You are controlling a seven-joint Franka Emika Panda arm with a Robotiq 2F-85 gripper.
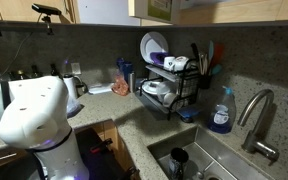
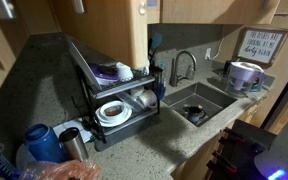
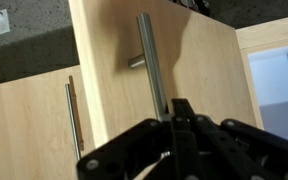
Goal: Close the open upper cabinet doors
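In the wrist view a honey-brown upper cabinet door (image 3: 199,60) stands ajar, with a long silver bar handle (image 3: 149,60). It overlaps a neighbouring door (image 3: 24,130) that has its own bar handle (image 3: 72,120). My gripper (image 3: 181,108) is shut, its fingertips pressed together at the lower end of the ajar door's handle; whether they touch it is unclear. In an exterior view a mounted camera (image 1: 46,12) is up at the wall cabinets (image 1: 14,10) at top left. Another open door panel shows in both exterior views (image 1: 149,8) (image 2: 99,30) above the dish rack.
A black dish rack (image 1: 169,85) (image 2: 109,95) with plates and bowls stands on the speckled counter. A sink (image 1: 199,160) (image 2: 194,105) with a faucet (image 1: 256,115) lies beside it. A blue soap bottle (image 1: 221,110) stands nearby. My white base (image 1: 34,120) is in the corner.
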